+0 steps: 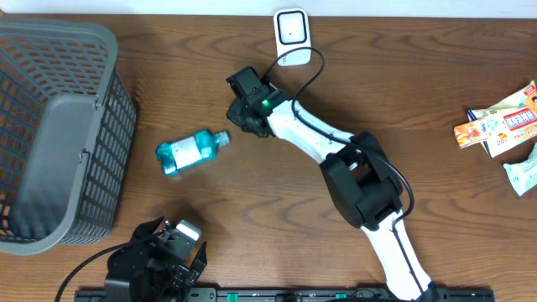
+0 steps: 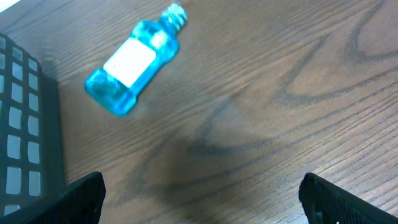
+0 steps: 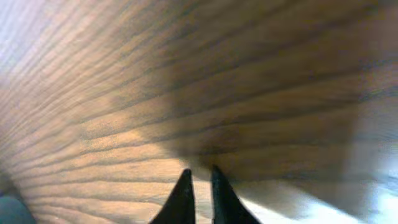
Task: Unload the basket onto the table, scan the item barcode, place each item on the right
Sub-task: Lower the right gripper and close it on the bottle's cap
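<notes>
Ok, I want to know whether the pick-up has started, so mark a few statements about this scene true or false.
1. A blue transparent plastic bottle lies on its side on the wooden table. True.
2. The bottle sits inside a basket. False: it lies on the bare table beside the grey plastic mesh basket.
3. The left claw is open with nothing between its fingers. True.
4. The right claw grips the bottle. False: its fingertips are almost together over bare wood and hold nothing.
</notes>
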Available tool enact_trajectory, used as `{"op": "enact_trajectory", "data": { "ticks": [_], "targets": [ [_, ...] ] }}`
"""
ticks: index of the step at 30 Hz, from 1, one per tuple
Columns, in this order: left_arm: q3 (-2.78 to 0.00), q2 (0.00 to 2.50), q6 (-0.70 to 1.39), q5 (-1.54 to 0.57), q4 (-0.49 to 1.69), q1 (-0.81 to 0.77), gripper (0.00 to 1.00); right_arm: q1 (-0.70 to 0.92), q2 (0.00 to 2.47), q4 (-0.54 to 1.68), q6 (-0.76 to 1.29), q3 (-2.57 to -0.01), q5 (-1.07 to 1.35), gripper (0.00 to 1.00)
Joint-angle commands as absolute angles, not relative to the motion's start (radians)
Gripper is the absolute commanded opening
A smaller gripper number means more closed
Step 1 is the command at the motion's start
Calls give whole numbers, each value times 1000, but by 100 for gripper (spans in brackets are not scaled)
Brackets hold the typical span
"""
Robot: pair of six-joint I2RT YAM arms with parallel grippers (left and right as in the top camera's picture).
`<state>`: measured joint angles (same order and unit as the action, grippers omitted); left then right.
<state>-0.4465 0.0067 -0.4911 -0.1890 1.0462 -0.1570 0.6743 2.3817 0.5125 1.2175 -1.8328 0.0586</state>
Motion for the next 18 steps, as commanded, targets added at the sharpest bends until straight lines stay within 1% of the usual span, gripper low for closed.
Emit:
{"op": "enact_trajectory", "data": {
  "ticks": [1, 6, 9, 14, 15, 16, 18],
  "targets": [
    [-444, 7, -500, -175, 1058, -153, 99, 646, 2399, 605, 1143, -1822, 62, 4],
    [-444, 7, -500, -176, 1058, -153, 99, 594, 2365, 700, 1078, -1822, 115, 7],
    [-444, 7, -500, -176, 1058, -153, 99, 583, 2347, 711, 1055, -1822, 194, 16],
    [-444, 7, -500, -175, 1058, -153, 99, 583, 2310, 714, 1087, -1822, 363, 24],
    [-444, 7, -500, -175, 1058, -153, 99, 584, 2301, 714, 1101, -1823, 397, 29],
    [-444, 7, -500, -176, 1058, -153, 99, 585, 2298, 712, 1107, -1823, 422, 36],
    [-444, 7, -500, -176, 1058, -153, 99, 595, 2295, 706, 1114, -1823, 463, 43]
  ]
}}
